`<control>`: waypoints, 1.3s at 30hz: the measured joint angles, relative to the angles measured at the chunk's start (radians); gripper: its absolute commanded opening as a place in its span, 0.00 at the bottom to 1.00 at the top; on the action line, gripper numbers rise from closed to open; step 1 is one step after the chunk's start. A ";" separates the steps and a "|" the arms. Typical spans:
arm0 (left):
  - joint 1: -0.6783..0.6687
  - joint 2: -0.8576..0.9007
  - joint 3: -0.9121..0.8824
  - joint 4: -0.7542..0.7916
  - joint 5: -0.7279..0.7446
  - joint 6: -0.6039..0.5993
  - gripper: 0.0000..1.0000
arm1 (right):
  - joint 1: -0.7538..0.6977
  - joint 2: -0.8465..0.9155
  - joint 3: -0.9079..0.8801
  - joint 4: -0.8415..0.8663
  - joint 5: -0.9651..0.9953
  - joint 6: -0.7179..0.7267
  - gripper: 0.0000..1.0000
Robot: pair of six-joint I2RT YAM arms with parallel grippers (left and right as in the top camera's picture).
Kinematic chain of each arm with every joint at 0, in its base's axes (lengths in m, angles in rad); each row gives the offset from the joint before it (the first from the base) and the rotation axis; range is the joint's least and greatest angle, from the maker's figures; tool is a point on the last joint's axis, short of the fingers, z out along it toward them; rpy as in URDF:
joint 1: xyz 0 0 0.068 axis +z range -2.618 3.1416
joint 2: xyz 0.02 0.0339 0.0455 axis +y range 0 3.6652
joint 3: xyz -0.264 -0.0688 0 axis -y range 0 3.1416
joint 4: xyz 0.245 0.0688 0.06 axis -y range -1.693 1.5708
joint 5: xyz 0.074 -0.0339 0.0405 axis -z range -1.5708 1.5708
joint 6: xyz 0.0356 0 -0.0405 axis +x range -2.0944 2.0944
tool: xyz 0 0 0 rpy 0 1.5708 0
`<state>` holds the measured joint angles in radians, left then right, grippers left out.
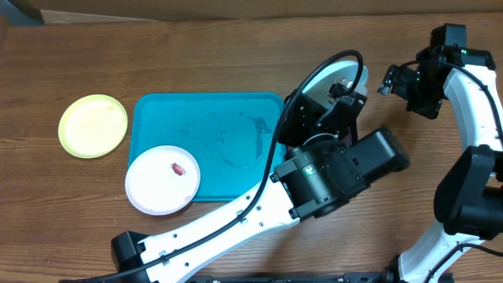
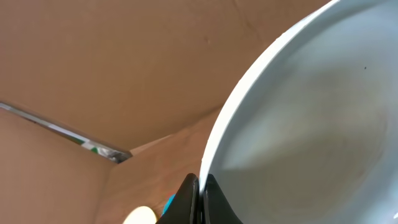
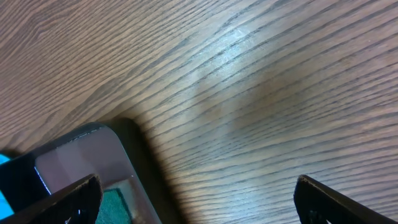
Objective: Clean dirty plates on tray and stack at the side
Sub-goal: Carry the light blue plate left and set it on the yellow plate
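Note:
My left gripper (image 1: 327, 102) is shut on the rim of the pale blue plate (image 1: 339, 77) and holds it tilted on edge above the table, right of the turquoise tray (image 1: 228, 118). In the left wrist view the fingers (image 2: 199, 190) pinch the plate's edge (image 2: 298, 118). The white plate (image 1: 157, 185) with a red smear lies on the tray's front-left corner and overhangs the rim. The yellow-green plate (image 1: 93, 126) lies on the bare wood left of the tray. My right gripper (image 1: 391, 81) is open and empty over bare wood (image 3: 199, 202).
A glossy black tray (image 3: 93, 152) with a green sponge (image 3: 115, 205) shows at the lower left of the right wrist view. In the overhead view my left arm (image 1: 236, 220) crosses the table's front from lower left. Wet marks show on the tray floor.

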<state>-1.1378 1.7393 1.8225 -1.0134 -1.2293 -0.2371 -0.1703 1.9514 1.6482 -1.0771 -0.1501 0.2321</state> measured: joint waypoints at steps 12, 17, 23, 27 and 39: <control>-0.007 0.000 0.000 -0.004 -0.140 -0.109 0.04 | 0.000 0.000 0.000 0.000 0.000 0.000 1.00; 0.027 0.000 0.000 -0.011 0.028 -0.136 0.04 | 0.000 0.000 0.000 0.000 0.000 0.000 1.00; 0.274 0.000 0.000 -0.035 0.458 -0.163 0.04 | 0.000 0.000 0.000 0.000 0.001 0.000 1.00; 0.517 0.001 0.000 -0.078 0.843 -0.193 0.04 | 0.000 0.000 -0.001 0.000 0.000 0.000 1.00; 1.226 0.015 -0.003 -0.195 1.535 -0.222 0.04 | 0.000 0.000 -0.001 0.000 0.000 0.000 1.00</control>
<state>0.0887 1.7546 1.8194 -1.2087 0.3058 -0.4587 -0.1707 1.9514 1.6474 -1.0775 -0.1497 0.2321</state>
